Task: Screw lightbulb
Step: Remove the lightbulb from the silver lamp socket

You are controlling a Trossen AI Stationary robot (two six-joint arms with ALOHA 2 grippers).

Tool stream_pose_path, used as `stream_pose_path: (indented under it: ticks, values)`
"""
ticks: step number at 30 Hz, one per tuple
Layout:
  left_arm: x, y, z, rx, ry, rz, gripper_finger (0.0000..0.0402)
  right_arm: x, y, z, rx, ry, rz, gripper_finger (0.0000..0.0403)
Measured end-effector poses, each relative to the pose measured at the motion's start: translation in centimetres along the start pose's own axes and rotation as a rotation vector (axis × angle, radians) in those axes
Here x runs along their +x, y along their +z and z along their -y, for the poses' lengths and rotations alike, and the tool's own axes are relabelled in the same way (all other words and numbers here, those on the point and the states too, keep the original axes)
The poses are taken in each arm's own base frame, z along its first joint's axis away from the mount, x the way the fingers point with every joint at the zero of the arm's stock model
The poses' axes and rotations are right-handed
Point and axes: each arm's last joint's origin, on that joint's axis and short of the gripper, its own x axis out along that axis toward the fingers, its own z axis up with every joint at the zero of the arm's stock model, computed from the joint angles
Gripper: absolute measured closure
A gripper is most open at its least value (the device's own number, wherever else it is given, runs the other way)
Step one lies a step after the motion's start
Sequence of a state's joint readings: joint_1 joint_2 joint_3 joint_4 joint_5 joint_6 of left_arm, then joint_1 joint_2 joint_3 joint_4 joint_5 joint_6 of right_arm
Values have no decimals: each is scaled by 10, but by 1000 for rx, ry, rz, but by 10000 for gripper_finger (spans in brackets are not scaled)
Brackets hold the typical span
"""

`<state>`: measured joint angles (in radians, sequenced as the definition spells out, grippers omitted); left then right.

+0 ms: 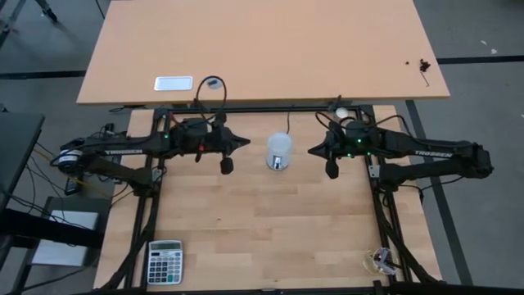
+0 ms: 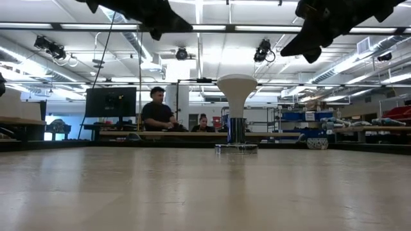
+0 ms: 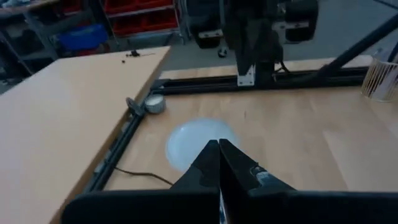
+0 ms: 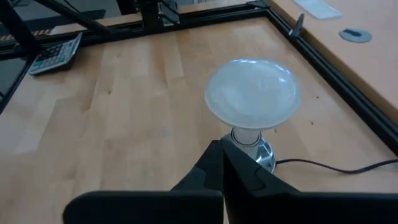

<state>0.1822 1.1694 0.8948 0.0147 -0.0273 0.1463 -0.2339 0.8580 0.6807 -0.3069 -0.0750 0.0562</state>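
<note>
Wooden tabletop (image 1: 270,229) carries the lightbulb (image 1: 279,147) upright in its socket base (image 4: 261,154). Left gripper (image 1: 247,142) and right gripper (image 1: 311,150) flank it, both clenched, grasping nothing.

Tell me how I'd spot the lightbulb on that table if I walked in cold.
Find the wooden table under the two dark arms and look at the gap between their tips. There the lightbulb stands upright, white dome on top, on a round silver socket with a thin black cord. The calculator lies flat at a near corner; nothing else is tall and white.
</note>
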Motion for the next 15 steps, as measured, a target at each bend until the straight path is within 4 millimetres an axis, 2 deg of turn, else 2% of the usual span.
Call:
stream_pose_path:
  ticks: [15]
  values:
    - [-43, 16, 1, 2, -12, 61, 402, -32, 1, -9, -30, 22, 82, 398]
